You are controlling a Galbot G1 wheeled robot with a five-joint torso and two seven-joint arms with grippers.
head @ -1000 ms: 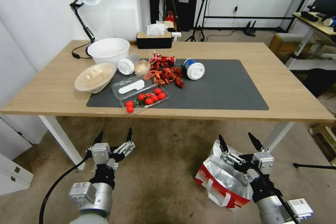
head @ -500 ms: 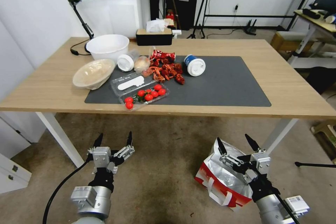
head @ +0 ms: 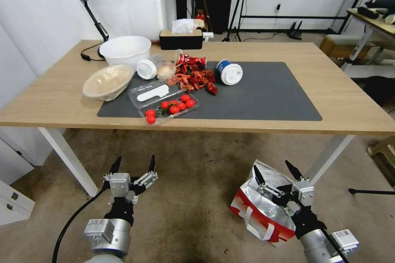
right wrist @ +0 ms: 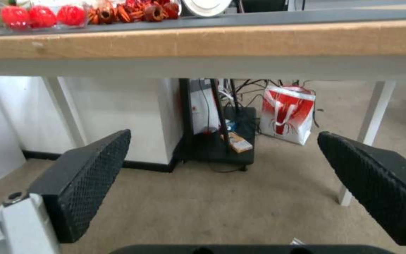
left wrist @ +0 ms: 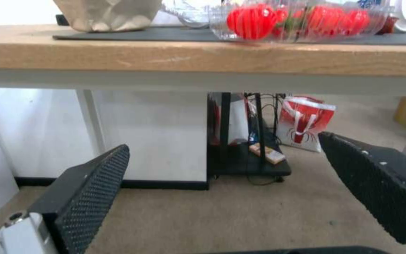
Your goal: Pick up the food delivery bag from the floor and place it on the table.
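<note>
The food delivery bag (head: 252, 215), white with a red band and silver foil lining, stands open on the brownish floor (head: 197, 197) by the table's near right leg. My right gripper (head: 271, 165) hangs high above the bag's open mouth, fingers spread wide and holding nothing. My left gripper (head: 136, 158) is open too, high over the bare floor to the left. Both wrist views look under the table edge, with the left gripper (left wrist: 224, 143) and the right gripper (right wrist: 224, 134) open. The light-wood table (head: 337, 102) carries a dark grey mat (head: 267, 94).
On the table's left half are a white bowl (head: 125, 49), a tomato punnet (head: 170, 107), red food scraps (head: 195, 79), a cup (head: 229, 72) and a tissue box (head: 181, 40). White table legs (head: 66, 154) flank the floor. Another red-white bag (right wrist: 287, 114) stands beyond the table.
The whole picture has shifted as the camera moved, the table sliding upward in view. My right gripper has sunk a little closer to the bag's mouth. Both grippers stay open.
</note>
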